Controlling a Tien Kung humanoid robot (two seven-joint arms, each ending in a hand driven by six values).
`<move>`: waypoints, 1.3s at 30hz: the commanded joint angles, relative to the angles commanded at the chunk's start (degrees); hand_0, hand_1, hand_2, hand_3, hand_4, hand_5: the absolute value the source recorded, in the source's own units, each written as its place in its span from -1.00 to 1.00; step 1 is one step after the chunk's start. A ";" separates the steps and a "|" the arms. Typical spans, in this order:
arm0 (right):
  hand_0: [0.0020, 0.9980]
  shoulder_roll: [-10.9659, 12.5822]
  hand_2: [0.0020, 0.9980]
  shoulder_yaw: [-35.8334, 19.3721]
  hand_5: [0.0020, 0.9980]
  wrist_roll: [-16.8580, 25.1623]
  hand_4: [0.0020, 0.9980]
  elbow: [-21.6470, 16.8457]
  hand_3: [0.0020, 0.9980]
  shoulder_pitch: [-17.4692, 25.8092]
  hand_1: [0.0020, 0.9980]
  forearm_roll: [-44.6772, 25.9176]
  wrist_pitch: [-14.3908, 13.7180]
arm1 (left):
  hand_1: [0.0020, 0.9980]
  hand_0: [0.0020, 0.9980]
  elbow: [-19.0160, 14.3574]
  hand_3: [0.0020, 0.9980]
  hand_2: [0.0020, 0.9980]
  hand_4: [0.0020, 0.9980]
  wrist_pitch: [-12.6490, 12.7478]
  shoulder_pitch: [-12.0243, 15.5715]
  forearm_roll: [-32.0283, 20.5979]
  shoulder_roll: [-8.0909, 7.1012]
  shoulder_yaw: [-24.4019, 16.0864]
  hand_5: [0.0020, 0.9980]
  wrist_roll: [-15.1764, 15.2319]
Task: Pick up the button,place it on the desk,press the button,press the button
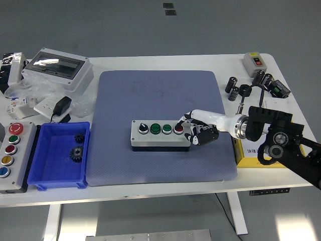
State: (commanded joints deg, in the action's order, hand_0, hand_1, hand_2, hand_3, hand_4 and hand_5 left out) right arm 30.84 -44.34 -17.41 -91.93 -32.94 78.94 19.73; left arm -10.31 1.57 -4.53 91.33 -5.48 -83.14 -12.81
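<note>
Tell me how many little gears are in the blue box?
2. One gear lies near the back of the blue box, the other gear sits just in front of it, toward the middle. None seem hidden.

a blue bin on the tabletop holds two black gears. a grey enclosure sits far left; a yellow box lies right.
</note>
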 joint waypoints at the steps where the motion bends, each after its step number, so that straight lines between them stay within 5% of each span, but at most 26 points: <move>1: -1.00 0.17 -0.53 -1.04 -1.00 0.32 -0.13 -0.91 0.48 0.21 -0.76 -1.07 0.34 | 0.08 0.25 0.00 0.18 0.05 0.23 0.00 0.03 -0.01 0.00 0.00 -0.64 0.01; 5: -1.00 0.62 -0.53 -5.77 -1.00 2.14 -0.13 -3.82 0.48 1.55 -0.76 -4.80 0.14 | 0.08 0.25 0.00 0.18 0.05 0.23 0.01 0.10 -0.09 0.01 0.02 -0.64 0.02; 8: -1.00 0.10 -0.53 -9.40 -1.00 4.89 -0.12 -4.19 0.48 3.54 -0.76 -5.04 -3.05 | 0.08 0.25 0.00 0.18 0.05 0.23 0.01 0.12 -0.18 0.04 0.05 -0.64 0.05; 13: -1.00 -3.91 -0.53 -15.78 -1.00 11.31 -0.12 -1.47 0.47 9.22 -0.76 -3.19 -11.45 | 0.08 0.25 0.00 0.18 0.05 0.23 0.02 0.21 -0.33 0.17 0.11 -0.64 0.17; 17: -1.00 -7.97 -0.53 -20.55 -1.00 16.84 -0.12 1.83 0.47 13.61 -0.76 -6.21 -18.70 | 0.08 0.25 0.00 0.18 0.05 0.23 0.09 0.47 -0.26 0.36 0.01 -0.64 0.25; 18: -1.00 -9.43 -0.39 -22.25 -0.88 18.78 -0.25 2.63 0.47 15.20 -0.70 -7.68 -21.02 | 0.08 0.25 0.00 0.18 0.04 0.23 0.11 0.55 -0.15 0.39 -0.09 -0.64 0.31; 23: -1.00 -12.07 -0.39 -28.20 -0.88 25.49 -0.25 3.81 0.47 20.33 -0.70 -12.38 -28.94 | 0.08 0.25 0.00 0.18 0.04 0.23 0.18 0.62 0.06 0.30 -0.32 -0.64 0.65; 24: -0.55 -12.24 0.20 -29.12 -0.58 26.52 0.14 3.95 0.46 20.93 -0.05 -12.96 -30.12 | 0.08 0.25 0.00 0.18 0.05 0.23 0.19 0.63 0.07 0.28 -0.32 -0.64 0.68; 29: -0.55 -12.77 0.20 -31.74 -0.58 29.48 0.14 4.65 0.46 22.58 -0.05 -15.32 -33.91 | 0.08 0.25 0.00 0.18 0.05 0.23 0.19 0.74 0.13 0.34 -0.33 -0.64 0.57; 30: 0.14 -12.91 0.35 -32.07 -0.43 29.78 0.26 4.78 0.43 22.75 0.33 -15.70 -34.15 | 0.08 0.25 0.00 0.18 0.05 0.23 0.17 0.74 0.17 0.34 -0.35 -0.64 0.53; 39: 0.28 -13.45 0.38 -33.96 -0.31 30.83 0.32 5.47 0.40 24.46 0.36 -18.12 -34.20 | 0.08 0.25 0.00 0.18 0.05 0.23 0.02 0.42 0.07 -0.11 -0.10 -0.64 0.65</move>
State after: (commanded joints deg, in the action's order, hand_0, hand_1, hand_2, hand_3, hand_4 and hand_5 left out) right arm 17.39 -78.30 13.42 -86.45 -8.47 60.82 -14.47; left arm -10.31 1.60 -4.11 91.40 -5.59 -83.24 -12.16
